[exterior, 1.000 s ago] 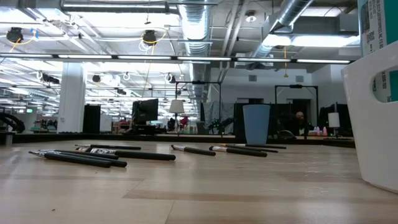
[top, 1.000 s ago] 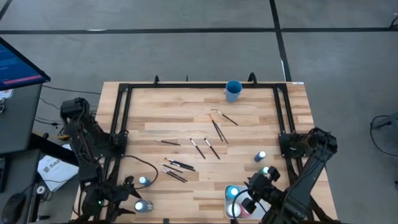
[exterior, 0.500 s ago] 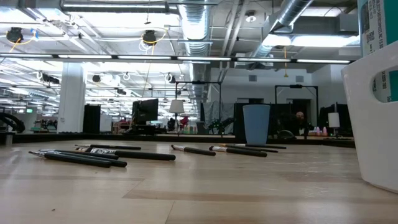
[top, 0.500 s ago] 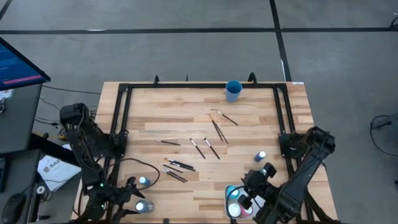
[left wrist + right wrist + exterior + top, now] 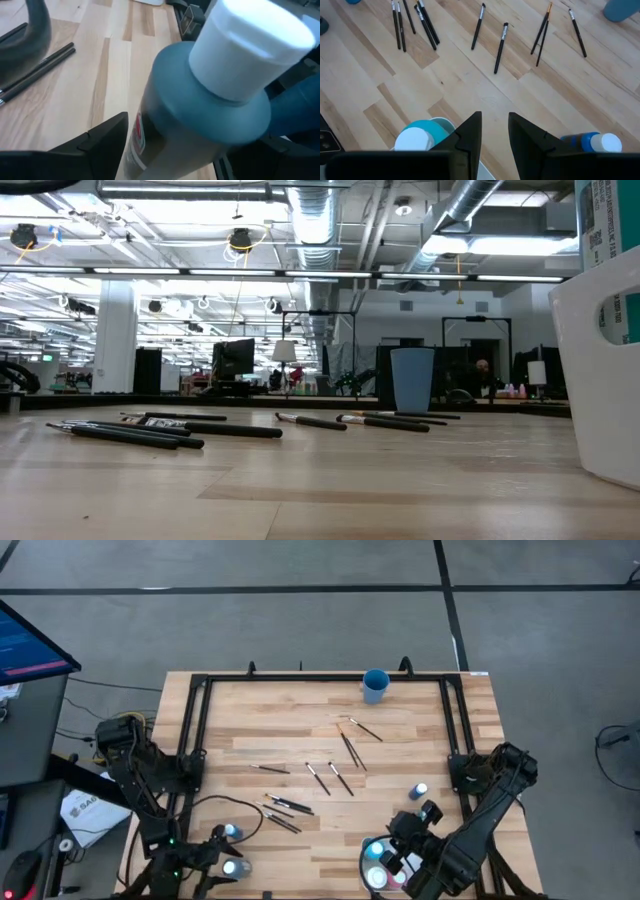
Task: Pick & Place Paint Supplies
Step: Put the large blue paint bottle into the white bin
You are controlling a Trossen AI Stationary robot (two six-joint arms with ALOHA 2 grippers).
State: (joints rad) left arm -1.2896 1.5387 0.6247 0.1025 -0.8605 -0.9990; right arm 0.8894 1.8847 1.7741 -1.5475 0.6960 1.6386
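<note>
Left gripper, near table's front-left corner: open near grey-blue plastic paint bottle with white cap, not gripped, standing upright on the table, cap up; thin dark paintbrushes mid-table, mostly front-to-back; right gripper, over white rectangular tray: narrow gap, empty.

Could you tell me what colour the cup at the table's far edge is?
The cup is blue, clearest in the high view.

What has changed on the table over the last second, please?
The right gripper barely moved, over the white tray. The left gripper shifted slightly, close to a blue bottle. Brushes and the blue cup stayed put.
</note>
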